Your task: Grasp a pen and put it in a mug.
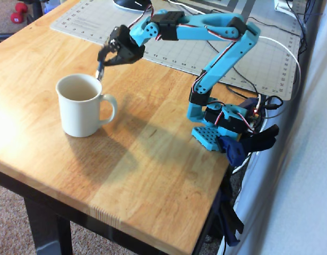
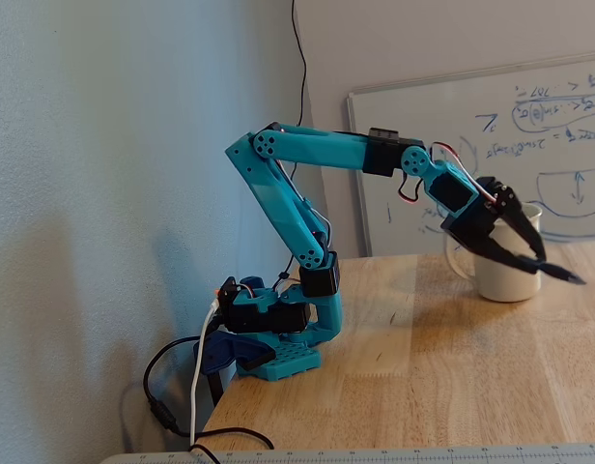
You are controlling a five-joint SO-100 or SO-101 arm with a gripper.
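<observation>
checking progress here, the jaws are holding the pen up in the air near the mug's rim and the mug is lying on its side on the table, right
Not quite. The mug stands upright, its opening facing up and its handle to the right in the overhead view. The rest holds: the jaws of the gripper hold the pen in the air by the rim.
</observation>
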